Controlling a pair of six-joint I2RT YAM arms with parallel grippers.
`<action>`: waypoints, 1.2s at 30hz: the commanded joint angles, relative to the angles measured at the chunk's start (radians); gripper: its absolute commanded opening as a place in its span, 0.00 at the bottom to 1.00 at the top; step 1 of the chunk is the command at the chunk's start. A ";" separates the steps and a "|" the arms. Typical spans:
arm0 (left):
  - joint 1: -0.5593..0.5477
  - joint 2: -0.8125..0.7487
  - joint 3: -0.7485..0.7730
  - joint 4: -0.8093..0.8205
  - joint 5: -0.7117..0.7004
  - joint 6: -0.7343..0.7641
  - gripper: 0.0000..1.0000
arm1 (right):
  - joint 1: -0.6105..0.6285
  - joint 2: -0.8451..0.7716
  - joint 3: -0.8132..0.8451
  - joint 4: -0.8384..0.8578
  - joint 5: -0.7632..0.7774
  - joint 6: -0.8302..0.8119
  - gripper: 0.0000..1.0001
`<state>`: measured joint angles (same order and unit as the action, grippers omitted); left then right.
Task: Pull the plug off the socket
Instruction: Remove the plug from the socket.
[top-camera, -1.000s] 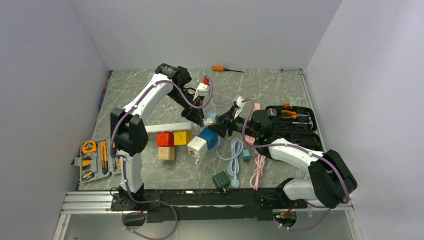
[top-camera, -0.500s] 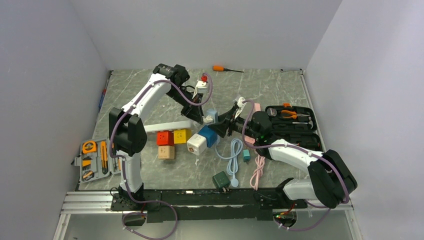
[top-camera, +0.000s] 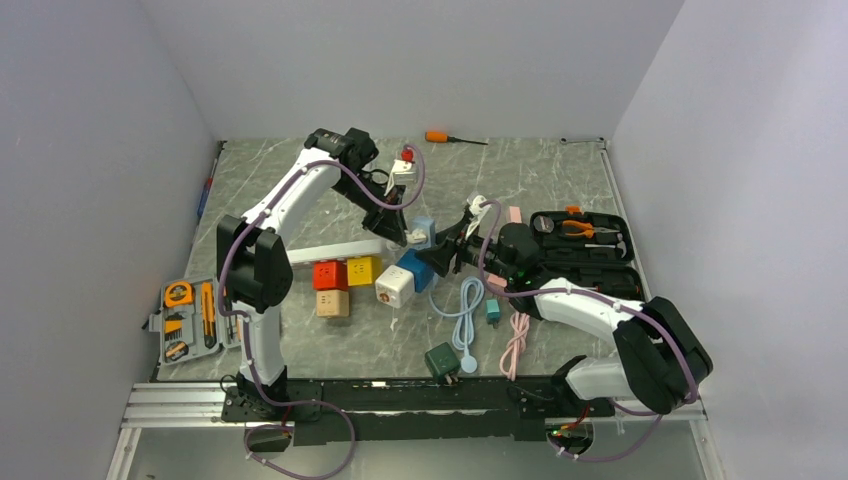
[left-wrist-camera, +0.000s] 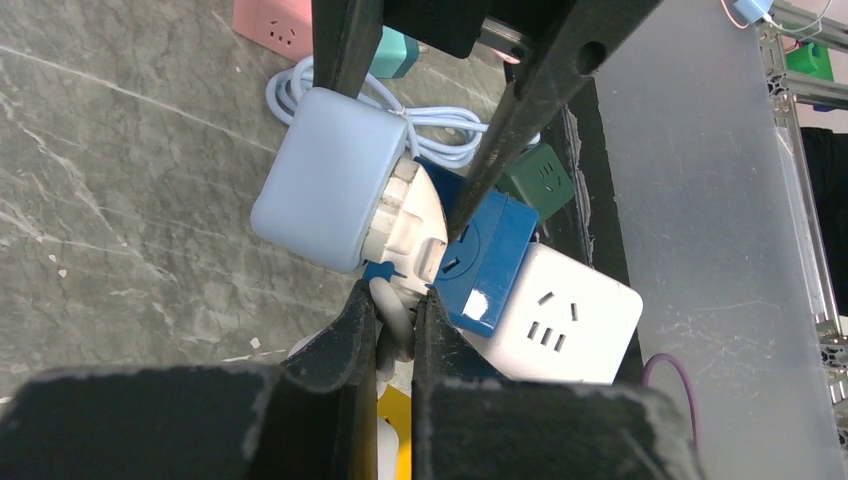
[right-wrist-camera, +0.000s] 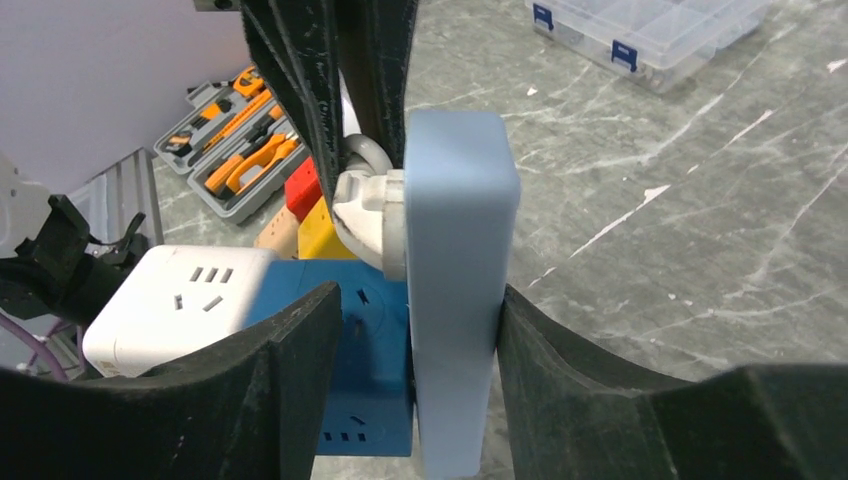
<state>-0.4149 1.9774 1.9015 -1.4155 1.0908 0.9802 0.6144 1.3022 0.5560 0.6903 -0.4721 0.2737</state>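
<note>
A light-blue socket cube (top-camera: 424, 230) (left-wrist-camera: 330, 180) (right-wrist-camera: 460, 280) stands mid-table with a white plug (left-wrist-camera: 415, 215) (right-wrist-camera: 365, 215) seated against its face. My left gripper (left-wrist-camera: 392, 300) (top-camera: 405, 238) is shut on the plug's white cord (left-wrist-camera: 392, 318) just behind the plug. From the right, my right gripper (right-wrist-camera: 415, 300) (top-camera: 445, 250) straddles the socket. Its right finger touches the socket's back. Its left finger stands off, with a gap on the plug side, so it is open.
A dark blue cube (top-camera: 417, 270) and a white cube (top-camera: 394, 286) lie against the socket, with red (top-camera: 330, 276), yellow (top-camera: 364, 271) and tan (top-camera: 333, 304) cubes to the left. A light-blue cable (top-camera: 466, 305), green adapter (top-camera: 441, 359) and pink cable (top-camera: 517, 340) lie nearer. A black tool case (top-camera: 590, 240) is right.
My right gripper's jaws have spread wider around the socket. The blue and white cubes have shifted slightly away from the arm bases. The left gripper keeps its hold on the cord.
</note>
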 joint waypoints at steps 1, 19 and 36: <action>0.014 -0.069 0.036 -0.006 0.113 -0.003 0.00 | 0.009 0.012 0.017 0.018 0.019 -0.005 0.52; -0.008 -0.063 0.019 -0.069 0.166 0.064 0.00 | 0.010 0.024 0.032 0.124 -0.028 0.062 0.00; -0.048 -0.142 -0.042 -0.162 0.231 0.184 0.00 | -0.034 0.096 0.069 -0.006 0.072 0.040 0.00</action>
<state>-0.4168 1.9614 1.8709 -1.5002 1.1046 1.1149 0.5957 1.3754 0.5575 0.7517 -0.5072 0.3313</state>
